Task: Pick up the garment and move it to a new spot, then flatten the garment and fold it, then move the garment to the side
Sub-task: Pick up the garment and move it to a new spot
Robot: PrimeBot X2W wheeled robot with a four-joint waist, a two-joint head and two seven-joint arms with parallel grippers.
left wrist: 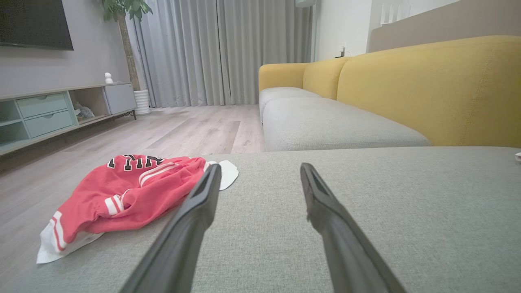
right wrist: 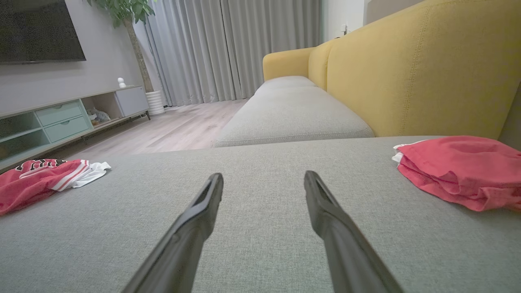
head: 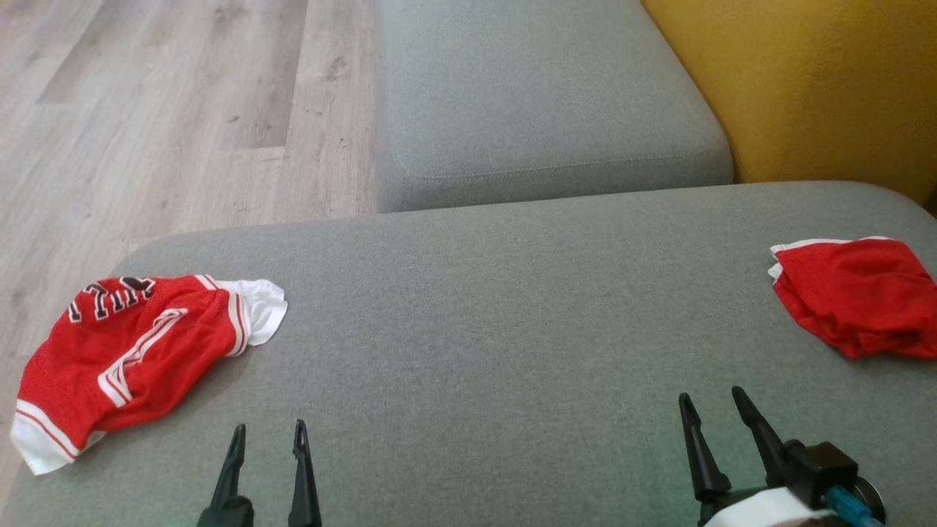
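Note:
A crumpled red garment (head: 132, 351) with white trim and dark letters lies at the left edge of the grey cushion (head: 498, 307); it also appears as the crumpled garment (left wrist: 126, 191) left of my left fingers, and far left in the right wrist view (right wrist: 36, 181). A second red garment (head: 853, 293), folded, rests at the cushion's right edge (right wrist: 456, 173). My left gripper (head: 268, 433) hovers open near the front edge, right of the crumpled garment. My right gripper (head: 711, 399) stands open, below and left of the folded one. Both hold nothing.
A second grey seat cushion (head: 542, 102) lies beyond, with the yellow sofa back (head: 820, 80) at the right. Wooden floor (head: 168, 110) drops off to the left. A TV cabinet (left wrist: 49, 114), a plant pot (left wrist: 142, 101) and curtains (left wrist: 220, 49) stand across the room.

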